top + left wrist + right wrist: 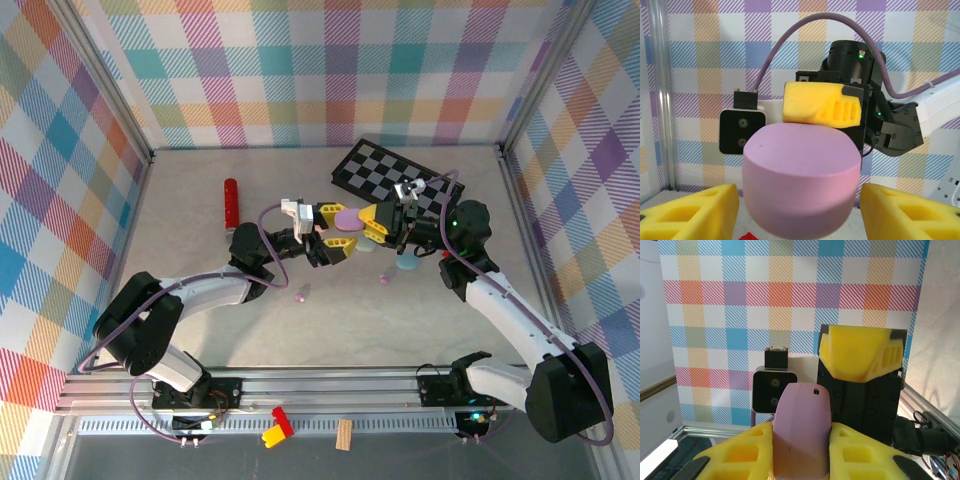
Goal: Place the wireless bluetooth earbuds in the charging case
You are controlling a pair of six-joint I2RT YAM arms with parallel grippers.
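Your table (180, 250) carries a checkerboard (385, 170) at 1 o'clock. At its centre the two claws meet nose to nose around the purple charging case (347, 217). Your right claw (368, 226) is clamped on it, both yellow fingers pressed to its sides. Your left claw (335, 232) is spread wide, straddling the case; you cannot tell whether it grips. A red cylinder (231, 202) lies at 10 o'clock. Loose on the table, a purple earbud (300, 295) lies at 7 o'clock from the case and a pink earbud (384, 279) at 5 o'clock.
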